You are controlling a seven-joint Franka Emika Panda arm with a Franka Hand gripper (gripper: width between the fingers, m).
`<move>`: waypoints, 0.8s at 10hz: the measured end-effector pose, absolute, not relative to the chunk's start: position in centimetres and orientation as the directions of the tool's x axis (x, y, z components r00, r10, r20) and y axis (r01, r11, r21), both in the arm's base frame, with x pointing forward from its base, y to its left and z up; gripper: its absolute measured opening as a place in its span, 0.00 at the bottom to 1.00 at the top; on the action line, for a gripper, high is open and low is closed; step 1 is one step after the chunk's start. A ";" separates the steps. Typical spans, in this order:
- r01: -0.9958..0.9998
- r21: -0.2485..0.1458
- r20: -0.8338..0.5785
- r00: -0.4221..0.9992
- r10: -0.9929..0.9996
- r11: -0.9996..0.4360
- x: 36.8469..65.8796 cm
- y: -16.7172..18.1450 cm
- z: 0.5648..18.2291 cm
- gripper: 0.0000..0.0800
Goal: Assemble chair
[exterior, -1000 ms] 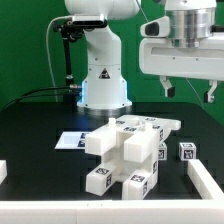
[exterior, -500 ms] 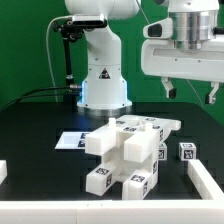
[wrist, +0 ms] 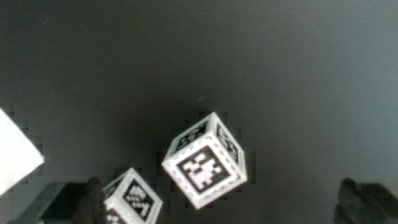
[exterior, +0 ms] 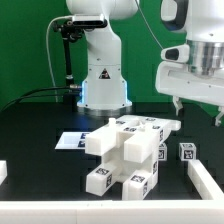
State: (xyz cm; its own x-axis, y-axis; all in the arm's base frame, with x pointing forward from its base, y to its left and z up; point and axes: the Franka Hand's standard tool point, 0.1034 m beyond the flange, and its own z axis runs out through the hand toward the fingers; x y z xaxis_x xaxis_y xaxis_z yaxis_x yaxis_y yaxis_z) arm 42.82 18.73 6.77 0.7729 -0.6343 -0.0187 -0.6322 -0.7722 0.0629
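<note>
The chair's white tagged parts (exterior: 130, 152) sit clustered in the middle of the black table, a slotted panel lying across blocky posts. A small tagged block (exterior: 186, 152) stands just off their side toward the exterior view's right. My gripper (exterior: 198, 108) hangs open in the air above that block, holding nothing. In the wrist view two white tagged part ends (wrist: 208, 160) (wrist: 134, 198) lie on the dark table below the gripper (wrist: 217, 202). Its dark fingers (wrist: 71, 200) stand wide apart on either side of them, well above.
The marker board (exterior: 70, 140) lies flat behind the parts, in front of the arm's base (exterior: 103, 85). A white bar (exterior: 207, 182) lies at the exterior view's right edge and another white piece (exterior: 2, 172) at the left edge. A white edge (wrist: 15, 150) shows in the wrist view.
The gripper has moved toward the exterior view's right and come lower, still open. The chair parts have not moved.
</note>
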 end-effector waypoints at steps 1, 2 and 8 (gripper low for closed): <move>-0.630 0.061 -0.019 0.774 -0.632 -0.774 42.9 18.7 6.9 0.81; -0.630 0.060 -0.019 0.775 -0.632 -0.774 42.9 18.8 6.9 0.81; -0.590 -0.066 0.112 0.797 -0.593 -0.805 42.5 17.8 3.5 0.81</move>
